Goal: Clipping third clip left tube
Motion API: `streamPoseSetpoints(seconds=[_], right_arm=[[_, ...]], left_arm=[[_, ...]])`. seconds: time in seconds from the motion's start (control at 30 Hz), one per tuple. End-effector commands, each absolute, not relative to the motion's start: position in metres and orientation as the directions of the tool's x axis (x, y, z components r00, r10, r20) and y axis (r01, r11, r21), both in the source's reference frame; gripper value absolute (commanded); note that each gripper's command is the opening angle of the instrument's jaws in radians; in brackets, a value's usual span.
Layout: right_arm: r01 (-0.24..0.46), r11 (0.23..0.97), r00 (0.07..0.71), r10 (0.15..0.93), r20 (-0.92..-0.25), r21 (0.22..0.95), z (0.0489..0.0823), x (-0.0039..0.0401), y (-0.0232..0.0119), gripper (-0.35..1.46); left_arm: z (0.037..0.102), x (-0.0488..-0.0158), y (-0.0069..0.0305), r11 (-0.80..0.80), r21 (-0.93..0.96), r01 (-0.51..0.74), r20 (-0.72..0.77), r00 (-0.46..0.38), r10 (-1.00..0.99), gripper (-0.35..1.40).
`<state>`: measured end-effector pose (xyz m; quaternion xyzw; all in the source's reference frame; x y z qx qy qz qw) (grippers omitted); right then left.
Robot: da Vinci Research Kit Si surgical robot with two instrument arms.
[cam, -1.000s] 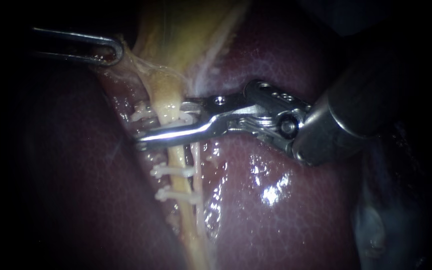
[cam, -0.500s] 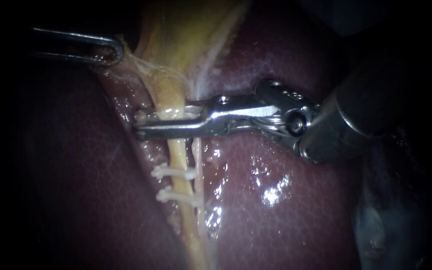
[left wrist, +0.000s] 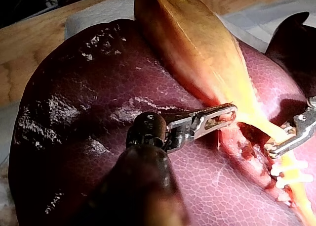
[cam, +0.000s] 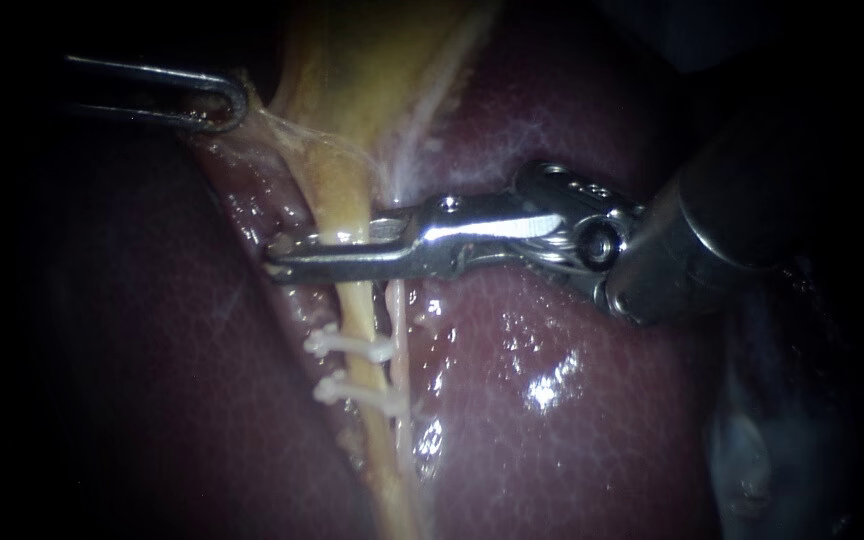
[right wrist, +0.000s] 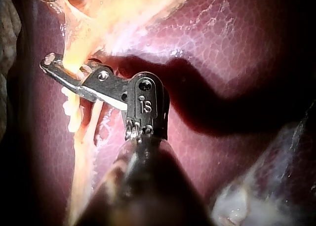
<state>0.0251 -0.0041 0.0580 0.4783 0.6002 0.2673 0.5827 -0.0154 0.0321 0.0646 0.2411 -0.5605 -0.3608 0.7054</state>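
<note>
The right instrument (cam: 287, 258) was clamped across the left tube (cam: 354, 305), two clips (cam: 347, 345) just beside its jaws. A full, square squeeze seemed best while the left instrument (cam: 224, 102) gripped tissue (cam: 270, 125) taut.

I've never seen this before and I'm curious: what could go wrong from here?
The right instrument is shut on the left tube just above two clips; a clip here might crowd them. A thinner tube runs close beside and could get caught. If the left instrument loses its hold on the tissue, the tube may shift.
</note>
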Motion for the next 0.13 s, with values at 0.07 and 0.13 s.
streamPoseSetpoints(seconds=[0.07, 0.13], right_arm=[[0.263, 0.400, 0.137, 0.886, -0.444, 0.878, 0.0580, 0.0251, -0.0042, -0.35], [0.263, 0.400, 0.137, 0.886, -0.444, 0.878, 0.0580, 0.0251, -0.0042, -0.35]], left_arm=[[0.0645, -0.0154, 0.0321, 0.623, 0.745, 0.239, 0.617, 0.111, -0.779, -0.35], [0.0645, -0.0154, 0.0321, 0.623, 0.745, 0.239, 0.617, 0.111, -0.779, -0.35]])
